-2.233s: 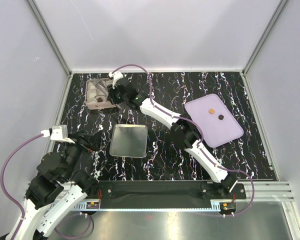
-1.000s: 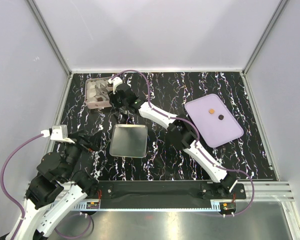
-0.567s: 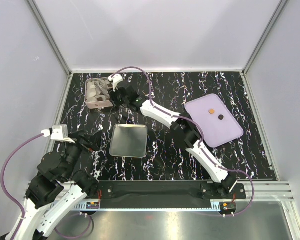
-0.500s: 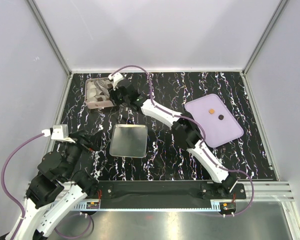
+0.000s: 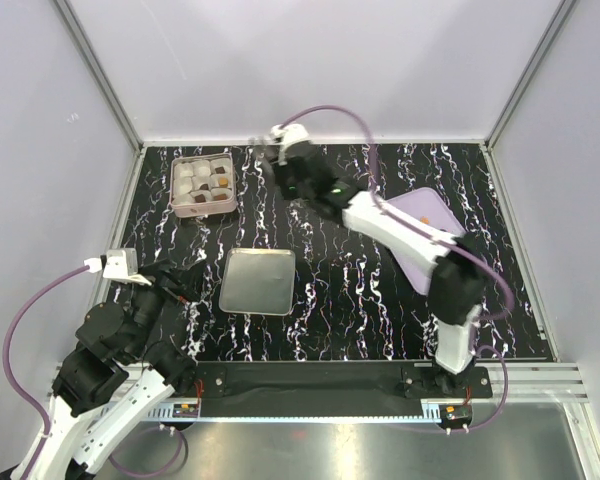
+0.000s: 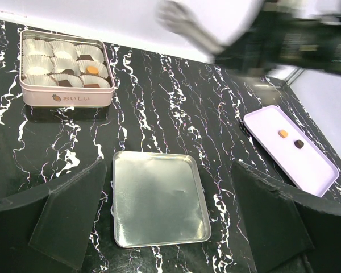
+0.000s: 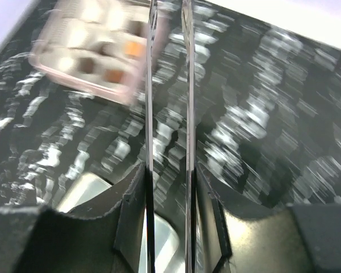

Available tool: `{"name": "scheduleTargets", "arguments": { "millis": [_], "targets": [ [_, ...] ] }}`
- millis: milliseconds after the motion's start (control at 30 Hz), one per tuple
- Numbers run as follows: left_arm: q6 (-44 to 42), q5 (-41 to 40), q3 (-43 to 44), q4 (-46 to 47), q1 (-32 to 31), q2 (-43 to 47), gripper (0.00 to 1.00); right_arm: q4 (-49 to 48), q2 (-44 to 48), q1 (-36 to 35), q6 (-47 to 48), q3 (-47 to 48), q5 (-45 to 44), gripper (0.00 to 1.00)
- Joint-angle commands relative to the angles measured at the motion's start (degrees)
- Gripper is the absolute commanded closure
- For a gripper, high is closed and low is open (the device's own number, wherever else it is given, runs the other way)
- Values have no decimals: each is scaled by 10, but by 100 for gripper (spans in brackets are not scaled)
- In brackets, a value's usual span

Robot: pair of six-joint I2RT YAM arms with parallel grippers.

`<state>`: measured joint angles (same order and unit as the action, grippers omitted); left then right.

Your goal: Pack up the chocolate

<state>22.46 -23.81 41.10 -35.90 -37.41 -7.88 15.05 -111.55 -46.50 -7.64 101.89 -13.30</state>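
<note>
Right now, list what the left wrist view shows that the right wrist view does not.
Only the left wrist view: the lavender tray with a tan chocolate and a dark chocolate on it, and the left gripper, fingers wide apart. Only the right wrist view: two thin silver tong blades running out from the right gripper, with a gap between them and nothing in it. Both: the pink tin with white paper cups and packed chocolates, the silver tray (only a corner in the right wrist view), and the marbled table.
</note>
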Motion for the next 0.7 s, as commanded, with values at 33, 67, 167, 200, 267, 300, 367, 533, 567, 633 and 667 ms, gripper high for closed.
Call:
{"name": "scheduleTargets", "arguments": {
  "millis": [33,67,167,200,267,300,367,533,567,633,667],
  "targets": [
    [-5,-1,1,33,1,2,1,122,162,85,-86,-107,-96,55],
    [-5,-1,2,33,1,1,1,152,180,103,-121,-122,-98,55],
    [-4,0,1,32,1,2,1,252,252,191,-167,-201,-101,53],
    [-5,1,1,34,1,3,1,284,284,209,-172,-218,-114,53],
    [-4,3,1,35,1,3,1,301,313,255,-176,-264,-123,53],
    [-5,5,1,35,1,3,1,310,335,266,-174,-276,-115,53],
    [-6,9,0,36,1,1,1,325,349,302,-171,-305,-110,52],
    [-5,14,1,35,1,-1,1,345,370,377,-170,-347,-82,51],
    [-5,14,0,36,1,-1,1,343,377,407,-172,-361,-74,51],
    [-5,15,0,36,1,1,1,331,385,426,-174,-376,-40,51],
    [-5,16,0,36,1,1,1,321,389,435,-175,-388,-27,51]
  ]
}}
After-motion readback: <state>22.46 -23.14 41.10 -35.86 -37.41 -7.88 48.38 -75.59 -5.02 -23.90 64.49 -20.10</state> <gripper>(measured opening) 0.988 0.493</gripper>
